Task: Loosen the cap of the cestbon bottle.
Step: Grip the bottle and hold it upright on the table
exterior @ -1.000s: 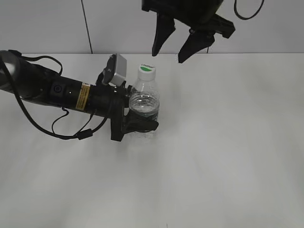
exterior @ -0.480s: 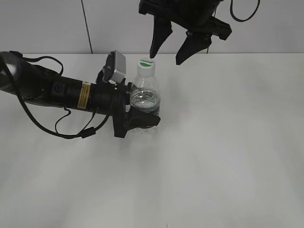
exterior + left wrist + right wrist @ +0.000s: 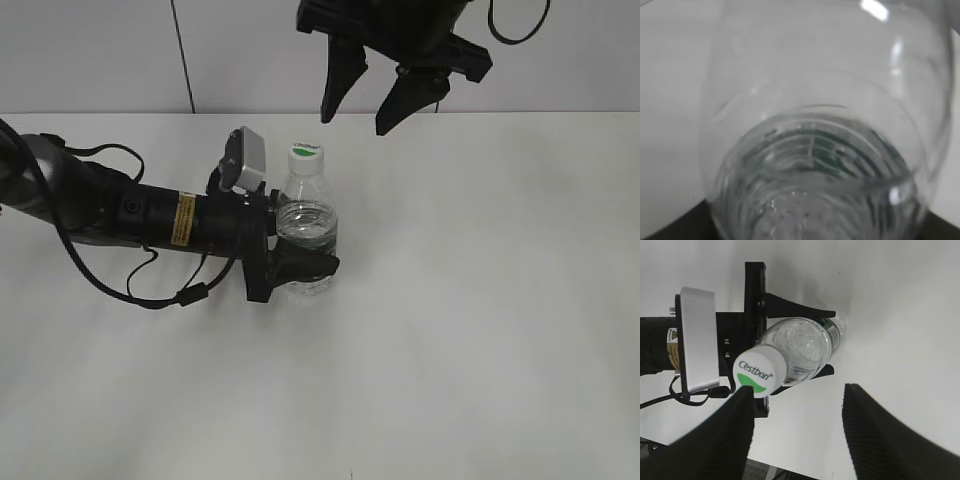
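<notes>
A: Where's the bottle (image 3: 304, 232)?
B: Standing upright on the white table (image 3: 480, 300), left of centre in the exterior view. Clear plastic, green label band low down, partly hidden.

A: Left gripper (image 3: 300, 262)?
B: Reaches in from the left, lying low along the table, fingers clamped around the bottle's lower body. The left wrist view shows only the clear wall of the bottle (image 3: 820, 150) filling the picture, green label behind it.

A: The cap (image 3: 308, 153)?
B: White, green mark on top, seated on the neck. In the right wrist view the cap (image 3: 759, 371) reads "Cestbon".

A: Right gripper (image 3: 372, 108)?
B: Hanging above the table, up and to the right of the cap, jaws spread wide, holding nothing. From its own camera, one dark finger (image 3: 720, 440) sits just below the cap; whether it touches, I can't tell.
</notes>
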`<action>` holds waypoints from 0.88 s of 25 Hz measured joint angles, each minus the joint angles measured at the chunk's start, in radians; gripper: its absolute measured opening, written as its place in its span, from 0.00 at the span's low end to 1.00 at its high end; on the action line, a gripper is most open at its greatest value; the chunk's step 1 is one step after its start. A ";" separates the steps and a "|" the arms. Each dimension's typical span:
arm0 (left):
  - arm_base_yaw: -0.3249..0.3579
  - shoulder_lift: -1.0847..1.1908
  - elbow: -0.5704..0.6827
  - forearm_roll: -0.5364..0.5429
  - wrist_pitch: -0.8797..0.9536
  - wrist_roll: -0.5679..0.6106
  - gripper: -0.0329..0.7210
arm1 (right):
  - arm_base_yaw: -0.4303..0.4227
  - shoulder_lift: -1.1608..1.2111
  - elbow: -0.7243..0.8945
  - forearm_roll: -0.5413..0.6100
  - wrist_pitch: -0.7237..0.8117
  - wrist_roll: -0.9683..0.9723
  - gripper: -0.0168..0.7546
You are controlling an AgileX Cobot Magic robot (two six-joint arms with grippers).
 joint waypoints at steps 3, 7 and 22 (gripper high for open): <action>0.000 0.022 -0.001 -0.008 -0.003 0.006 0.59 | 0.000 0.000 0.000 -0.003 0.000 0.000 0.58; 0.000 0.025 -0.002 -0.012 -0.011 0.010 0.59 | 0.000 0.000 0.000 -0.003 0.000 0.000 0.58; 0.000 0.026 -0.002 -0.014 -0.011 0.011 0.59 | 0.060 0.026 0.000 -0.005 -0.032 0.004 0.58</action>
